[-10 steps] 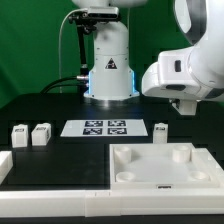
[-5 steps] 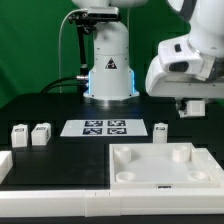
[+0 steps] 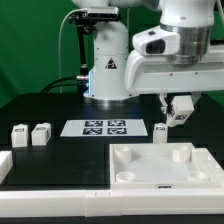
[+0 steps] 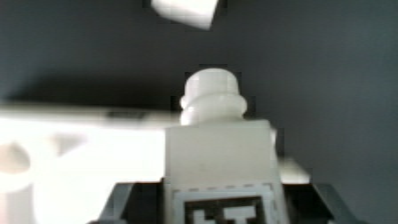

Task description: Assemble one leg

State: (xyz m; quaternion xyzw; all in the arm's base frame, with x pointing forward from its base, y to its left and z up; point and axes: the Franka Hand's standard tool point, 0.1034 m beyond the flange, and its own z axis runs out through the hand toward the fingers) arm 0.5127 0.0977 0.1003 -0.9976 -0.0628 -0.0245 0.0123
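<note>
My gripper (image 3: 180,112) hangs above the table at the exterior view's right, over the far edge of the large flat white square piece (image 3: 160,168). It is shut on a leg (image 4: 224,140), a white square post. The leg's tag sits between the dark fingers (image 4: 139,203) and its rounded stepped end points away from the wrist. In the exterior view this leg (image 3: 181,107) shows tilted in the jaws. Another leg (image 3: 161,131) stands on the table just below and left of the gripper. It also shows blurred in the wrist view (image 4: 187,11).
Two more legs (image 3: 18,134) (image 3: 41,133) stand at the exterior view's left. The marker board (image 3: 105,127) lies in the middle. A white block (image 3: 5,164) sits at the front left. The robot base (image 3: 108,70) stands behind.
The arm has swung toward the exterior view's left and turned its wrist. The gripper still holds the leg and now sits a little further left.
</note>
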